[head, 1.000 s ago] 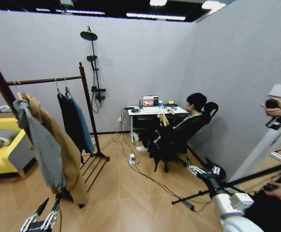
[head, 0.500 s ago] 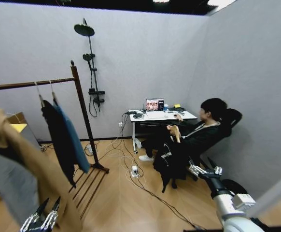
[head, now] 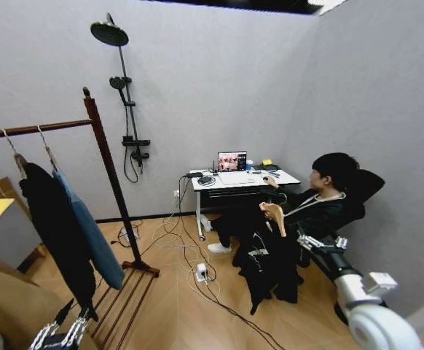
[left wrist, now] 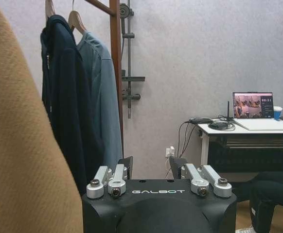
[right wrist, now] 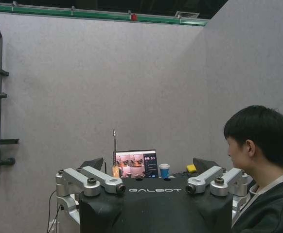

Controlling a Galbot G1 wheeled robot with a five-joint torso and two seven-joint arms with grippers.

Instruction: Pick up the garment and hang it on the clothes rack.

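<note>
The garment (head: pixel 270 255), a black top on a light wooden hanger, sits at four o'clock in a seated person's hands. The right tool (head: pixel 321 243), spread, hovers just beside it; best close on the hanger neck. The left tool (head: pixel 60 328), spread, hangs at seven. One clothes rack (head: pixel 103 168) carries four hung garments.
</note>
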